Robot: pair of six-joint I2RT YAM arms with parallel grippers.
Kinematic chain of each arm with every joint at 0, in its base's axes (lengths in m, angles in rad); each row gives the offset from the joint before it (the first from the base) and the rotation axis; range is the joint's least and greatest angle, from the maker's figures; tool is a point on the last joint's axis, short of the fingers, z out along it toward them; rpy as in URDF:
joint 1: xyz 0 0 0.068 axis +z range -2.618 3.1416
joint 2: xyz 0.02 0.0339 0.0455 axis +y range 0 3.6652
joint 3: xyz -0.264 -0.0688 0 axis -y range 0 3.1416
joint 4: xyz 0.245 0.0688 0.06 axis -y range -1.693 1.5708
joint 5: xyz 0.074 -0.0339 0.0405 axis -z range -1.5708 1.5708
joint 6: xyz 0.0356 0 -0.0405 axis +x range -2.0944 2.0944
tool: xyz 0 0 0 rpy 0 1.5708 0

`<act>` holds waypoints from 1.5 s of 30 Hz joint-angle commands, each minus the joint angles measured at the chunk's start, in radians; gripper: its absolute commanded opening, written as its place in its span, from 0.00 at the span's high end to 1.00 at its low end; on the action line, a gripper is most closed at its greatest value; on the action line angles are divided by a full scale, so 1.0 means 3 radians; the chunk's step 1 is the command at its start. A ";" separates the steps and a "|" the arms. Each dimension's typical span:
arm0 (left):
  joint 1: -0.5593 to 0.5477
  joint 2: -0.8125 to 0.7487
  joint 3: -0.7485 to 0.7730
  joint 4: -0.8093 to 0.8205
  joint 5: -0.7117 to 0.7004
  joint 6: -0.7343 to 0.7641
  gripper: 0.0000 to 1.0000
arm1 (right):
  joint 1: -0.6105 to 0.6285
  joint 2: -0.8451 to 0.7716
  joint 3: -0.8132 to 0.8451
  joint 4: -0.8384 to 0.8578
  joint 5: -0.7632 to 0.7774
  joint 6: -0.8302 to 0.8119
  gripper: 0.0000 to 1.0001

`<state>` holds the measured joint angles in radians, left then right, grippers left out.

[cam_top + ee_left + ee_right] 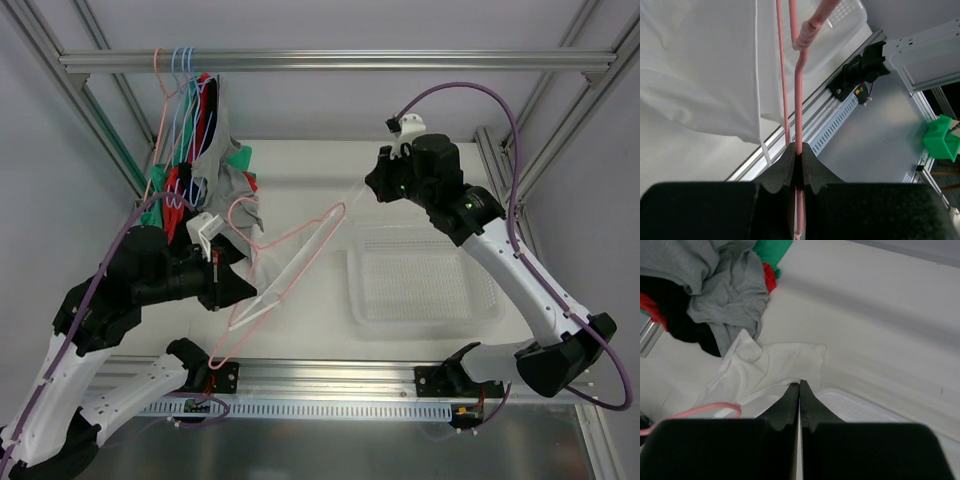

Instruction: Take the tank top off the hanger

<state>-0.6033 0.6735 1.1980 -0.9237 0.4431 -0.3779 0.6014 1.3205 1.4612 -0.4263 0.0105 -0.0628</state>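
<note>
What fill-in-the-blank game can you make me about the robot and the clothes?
1. The left gripper is shut on a ____ hanger.
2. The right gripper is pinching the ____ tank top.
3. The grey garment hangs on the ____ arm's side.
Missing words: pink, white, left.

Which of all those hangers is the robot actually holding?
The pink hanger carrying the white top, clamped in the left gripper. The other hangers hang on the rail at the back left, loaded with coloured clothes.
</note>
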 commanded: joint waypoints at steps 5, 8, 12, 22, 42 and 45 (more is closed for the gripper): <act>-0.0034 -0.0383 0.0205 0.1068 -0.0091 0.0027 1.00 | 0.0005 -0.0270 -0.0110 0.0265 -0.1443 0.0209 1.00; -0.0034 -0.0455 0.0021 0.2008 -0.0076 -0.0024 1.00 | 0.0005 -0.0459 -0.0238 0.0673 -0.1813 0.0545 1.00; -0.0029 -0.0374 -0.0489 0.3403 -0.0306 0.0022 1.00 | 0.0249 -0.0633 -0.0519 0.1169 -0.2151 0.0930 1.00; -0.0029 0.0388 -0.0435 0.4930 -0.0622 0.0456 1.00 | 0.1181 -0.1093 -0.1475 0.1202 -0.1254 0.0854 0.84; -0.0034 -0.0083 -0.0052 0.0390 -0.1860 0.0078 1.00 | 0.1345 -0.0879 -0.1747 0.1017 -0.0669 0.0772 0.00; -0.0029 0.0601 0.0667 0.0192 -0.2253 0.0266 1.00 | 0.1344 -0.0812 -0.1680 0.1012 -0.0674 0.0797 0.01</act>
<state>-0.6033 0.7113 1.2068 -0.7967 -0.0898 -0.3313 0.9993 1.0653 0.9020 -0.1368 -0.2150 0.1894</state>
